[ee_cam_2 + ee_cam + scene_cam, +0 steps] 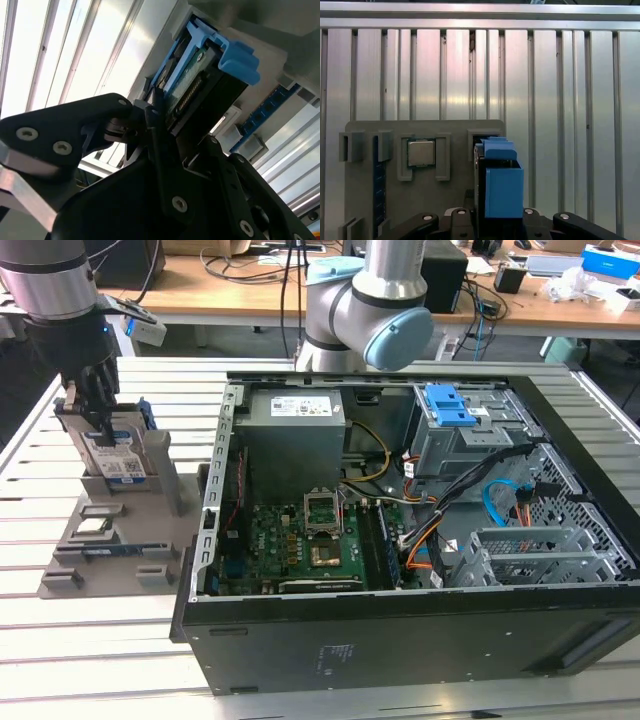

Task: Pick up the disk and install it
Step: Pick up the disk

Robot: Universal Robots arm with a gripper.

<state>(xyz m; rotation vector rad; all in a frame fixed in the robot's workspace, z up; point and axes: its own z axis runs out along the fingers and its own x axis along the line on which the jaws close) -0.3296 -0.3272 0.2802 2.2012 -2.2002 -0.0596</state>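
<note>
On the exterior view's left, the claw [100,418] is clenched on the top edge of the disk [120,458]. The disk stands upright in a slot of the grey holder [166,478] on the table [60,660]. This looks like the pick-up step, with the disk not yet lifted. The next move calls for a straight pull out of the slot, so the blue rail does not catch. The carry then goes right to the open computer case [400,650] and its drive cage [455,450].
</note>
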